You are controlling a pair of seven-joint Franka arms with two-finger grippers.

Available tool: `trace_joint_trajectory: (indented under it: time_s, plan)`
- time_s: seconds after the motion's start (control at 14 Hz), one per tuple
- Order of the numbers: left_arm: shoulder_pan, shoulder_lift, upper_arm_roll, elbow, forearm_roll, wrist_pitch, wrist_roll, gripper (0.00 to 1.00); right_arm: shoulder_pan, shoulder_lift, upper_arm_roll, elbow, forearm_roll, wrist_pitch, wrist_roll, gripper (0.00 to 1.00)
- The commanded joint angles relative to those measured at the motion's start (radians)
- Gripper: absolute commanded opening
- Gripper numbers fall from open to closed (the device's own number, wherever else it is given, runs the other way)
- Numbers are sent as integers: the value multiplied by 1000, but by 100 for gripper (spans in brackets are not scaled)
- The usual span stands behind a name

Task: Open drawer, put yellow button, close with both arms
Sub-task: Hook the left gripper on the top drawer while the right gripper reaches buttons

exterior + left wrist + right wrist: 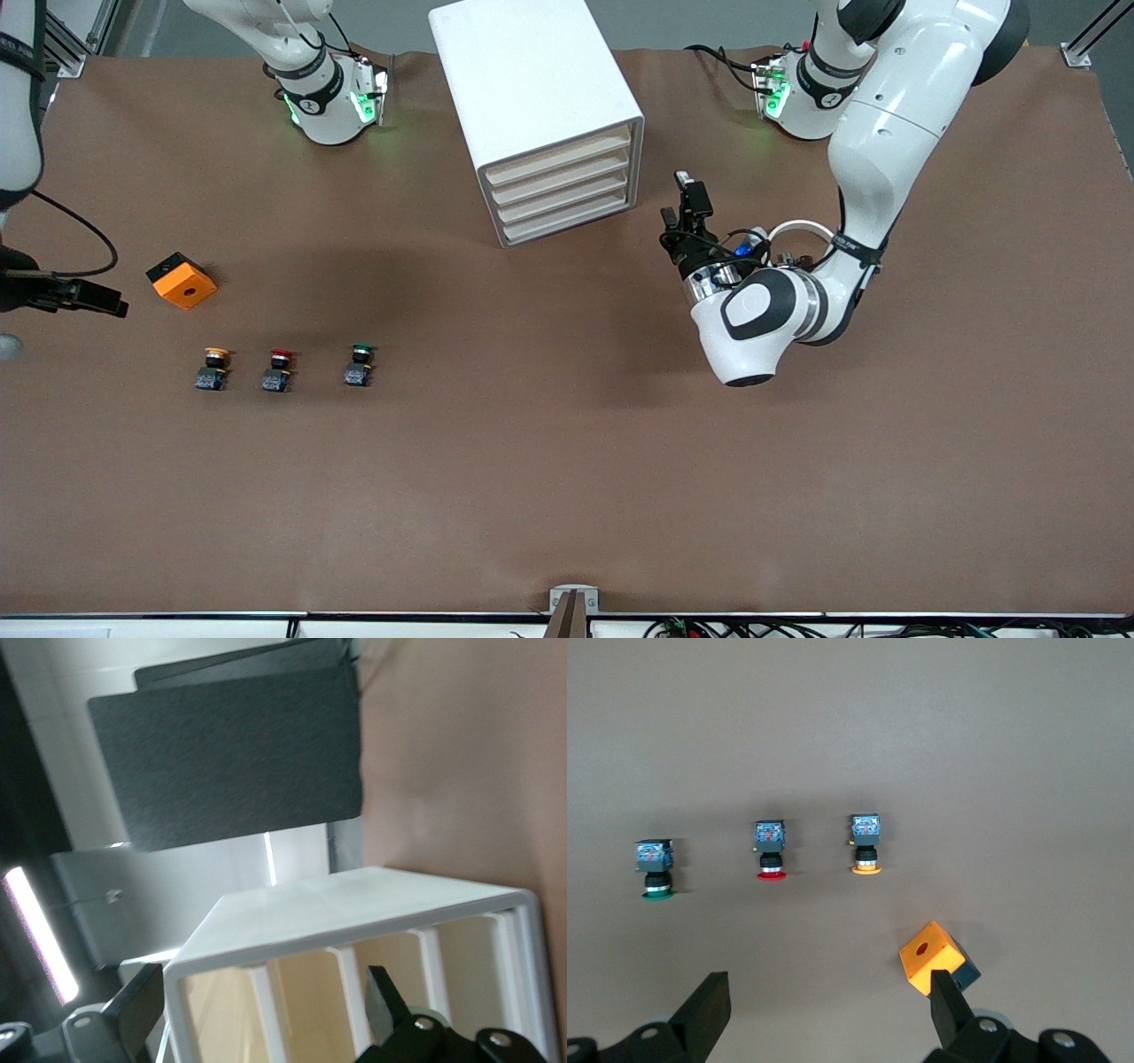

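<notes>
Matt brown cloth-like cover on the table (567, 461), a smooth white plastic-looking cabinet (532, 80) with dull cream drawer fronts, glossy white shells on both arms (895, 133), a matt orange block (182, 282), and shiny little caps on the buttons (771, 855).

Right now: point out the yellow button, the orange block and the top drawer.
yellow button (215, 354): front view, on its yellow cap.
orange block (183, 282): front view, on its top face beside the hole.
top drawer (560, 158): front view, on its cream front.
</notes>
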Motion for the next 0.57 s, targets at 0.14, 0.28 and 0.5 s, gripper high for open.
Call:
trace_joint_trajectory:
  time_s: [0.14, 0.28, 0.5]
  plan:
    - [6, 50, -47, 25, -69, -25, -101, 100, -51, -13, 11, -217, 0, 267, -7, 100]
    - [-5, 58, -47, 24, -70, -25, -135, 100, -48, 4, 11, -291, -2, 391, -9, 100]
    - [-34, 61, -47, 16, -79, -32, -179, 100, -42, 93, 11, -309, -2, 516, -9, 100]
